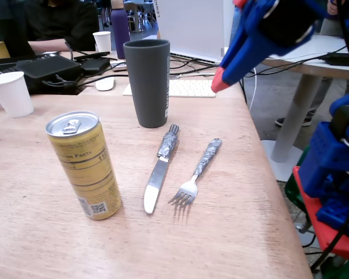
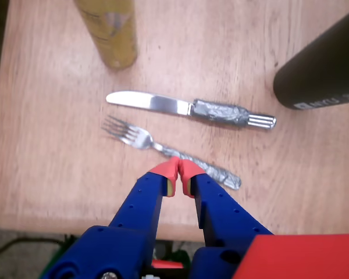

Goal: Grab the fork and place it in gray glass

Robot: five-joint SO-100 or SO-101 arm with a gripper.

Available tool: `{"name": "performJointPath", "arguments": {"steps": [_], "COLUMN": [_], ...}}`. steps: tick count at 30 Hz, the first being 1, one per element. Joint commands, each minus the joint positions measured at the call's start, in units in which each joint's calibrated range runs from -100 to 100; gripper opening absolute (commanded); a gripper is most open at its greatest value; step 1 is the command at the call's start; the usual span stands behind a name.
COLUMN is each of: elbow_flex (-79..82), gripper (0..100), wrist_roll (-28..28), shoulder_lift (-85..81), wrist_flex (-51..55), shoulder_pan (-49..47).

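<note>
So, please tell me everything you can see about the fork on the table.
The fork is small, silver metal, with four tines and a handle that looks wrapped in crinkled grey tape. It lies flat on the wooden table, beside the knife without touching it. In the fixed view its tines point toward the camera. Nothing grips it.

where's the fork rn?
Fixed view: the small silver metal fork lies on the wooden table, right of the silver table knife, tines toward the camera.
</note>
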Motion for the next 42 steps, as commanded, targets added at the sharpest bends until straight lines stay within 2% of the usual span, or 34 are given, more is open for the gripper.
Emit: {"name": "performJointPath", "arguments": {"steps": [1, 7, 18, 20, 26, 28, 31, 36, 42], "elbow_flex": [-9.1, -8.5, -8.1, -5.4, 1.6, 2.4, 2.4, 2.4, 1.8], "gripper": [0, 0, 0, 0, 0, 0, 0, 0, 0], "wrist_roll": [4.0, 10.9, 20.4, 20.2, 20.6, 20.4, 20.5, 20.6, 20.7], "shoulder_lift": [4.0, 4.9, 4.9, 4.2, 4.6, 5.2, 12.4, 24.3, 34.2], "wrist_flex": [5.0, 7.4, 7.2, 6.1, 6.1, 6.0, 5.8, -6.9, -12.7], "shoulder_pan": [0.1, -1.3, -3.1, -7.0, -7.5, -12.9, -14.0, -14.0, -11.6]}}
